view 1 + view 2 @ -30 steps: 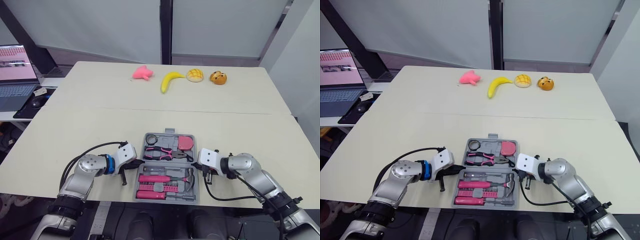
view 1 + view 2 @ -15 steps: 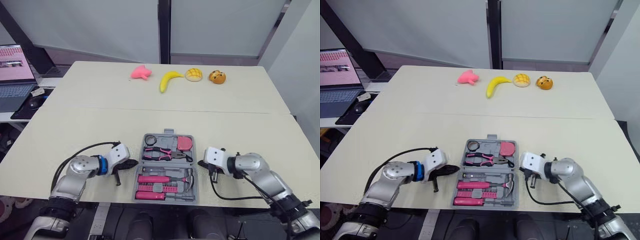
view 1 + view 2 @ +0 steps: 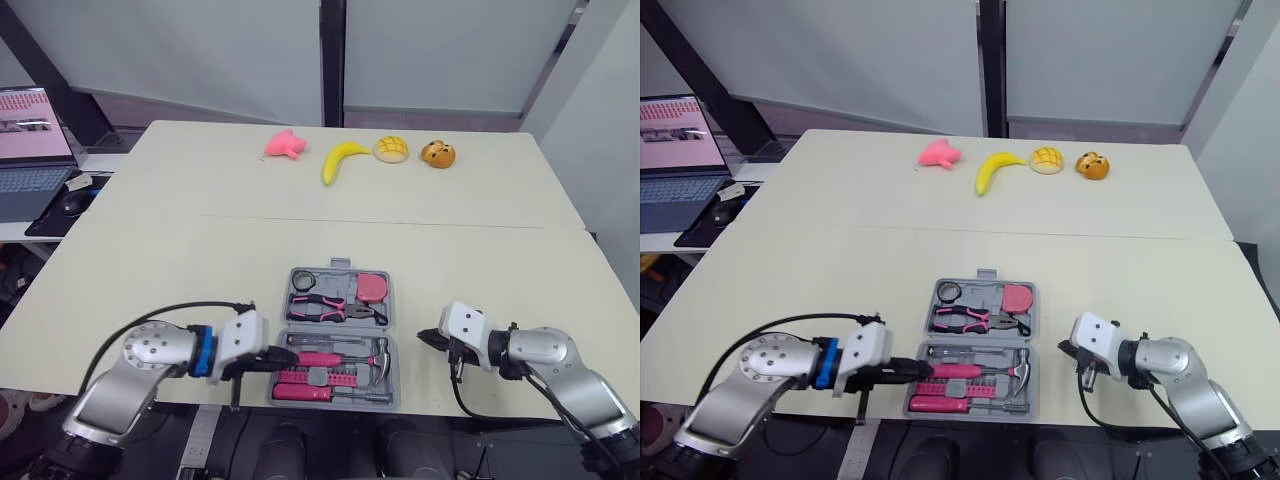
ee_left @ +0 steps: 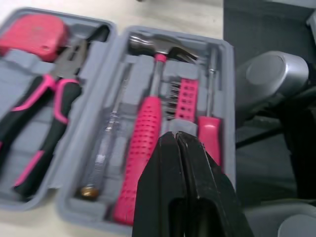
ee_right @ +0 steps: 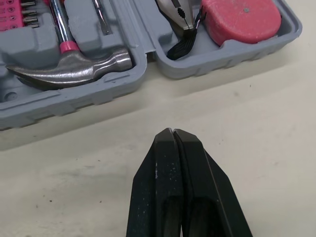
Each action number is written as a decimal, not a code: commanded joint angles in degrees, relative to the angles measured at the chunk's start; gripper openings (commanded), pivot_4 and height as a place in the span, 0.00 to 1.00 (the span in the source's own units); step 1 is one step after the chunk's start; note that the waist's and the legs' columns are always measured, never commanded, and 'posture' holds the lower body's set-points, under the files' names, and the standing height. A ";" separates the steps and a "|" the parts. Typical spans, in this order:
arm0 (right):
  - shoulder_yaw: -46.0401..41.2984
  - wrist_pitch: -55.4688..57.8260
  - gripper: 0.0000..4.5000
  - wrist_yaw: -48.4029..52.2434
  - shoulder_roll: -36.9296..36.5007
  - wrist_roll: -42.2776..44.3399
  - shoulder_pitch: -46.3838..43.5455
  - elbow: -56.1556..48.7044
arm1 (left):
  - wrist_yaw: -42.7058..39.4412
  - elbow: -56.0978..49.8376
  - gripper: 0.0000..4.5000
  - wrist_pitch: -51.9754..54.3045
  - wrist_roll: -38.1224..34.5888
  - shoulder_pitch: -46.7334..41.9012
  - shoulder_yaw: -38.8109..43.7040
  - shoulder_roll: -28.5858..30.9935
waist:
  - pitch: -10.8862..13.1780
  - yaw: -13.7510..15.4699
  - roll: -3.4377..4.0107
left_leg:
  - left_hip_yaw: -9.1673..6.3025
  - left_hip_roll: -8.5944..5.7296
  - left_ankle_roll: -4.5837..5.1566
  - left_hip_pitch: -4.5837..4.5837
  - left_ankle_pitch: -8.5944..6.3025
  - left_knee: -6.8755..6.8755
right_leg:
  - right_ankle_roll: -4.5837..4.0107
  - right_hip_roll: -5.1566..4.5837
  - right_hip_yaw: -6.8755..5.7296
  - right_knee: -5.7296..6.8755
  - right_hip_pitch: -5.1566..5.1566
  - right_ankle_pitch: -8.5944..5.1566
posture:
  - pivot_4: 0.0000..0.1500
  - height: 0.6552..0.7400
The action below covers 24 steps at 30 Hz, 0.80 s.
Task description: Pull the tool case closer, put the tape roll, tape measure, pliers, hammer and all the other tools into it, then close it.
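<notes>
My left claw (image 3: 288,353), tips together, had slid in from nine o'clock over the tool case (image 3: 338,335); my right claw (image 3: 427,338), likewise together, had backed toward three o'clock; the case lay packed at six o'clock on the desk (image 3: 200,260); only closing remained.

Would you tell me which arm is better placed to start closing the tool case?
Probably left: the left gripper, shut, reaches over the near half of the tool case, while the right gripper, shut, sits apart beside it.
</notes>
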 commanded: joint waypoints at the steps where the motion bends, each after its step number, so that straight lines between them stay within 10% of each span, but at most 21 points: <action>1: 0.06 1.50 0.00 -1.18 0.53 0.88 -0.11 -3.96 | 1.23 1.10 0.00 -2.54 4.66 -1.68 -4.56 -1.12 | 0.00 -0.01 0.01 | 0.02 0.00 0.00 0.01 0.00 0.01 | 0.02 0.00 0.03 0.00 0.00 0.01 | 1.00 1.00; 14: -1.49 16.38 0.00 -3.62 3.77 6.25 -7.46 -6.49 | 3.15 10.82 0.00 -7.52 11.67 -6.09 -11.72 -5.05 | -0.01 -0.08 0.02 | 0.03 0.00 0.01 0.00 0.00 -0.01 | 0.07 0.00 0.05 -0.22 0.06 0.12 | 1.00 1.00; 24: -7.78 45.44 0.44 -17.86 17.23 12.91 -23.60 3.73 | 2.98 12.35 0.00 -8.49 13.15 -5.90 -12.90 -3.98 | -0.06 -0.04 0.10 | -0.01 0.00 0.03 0.02 0.02 -0.02 | -0.20 0.01 0.02 -0.25 0.10 0.34 | 1.00 1.00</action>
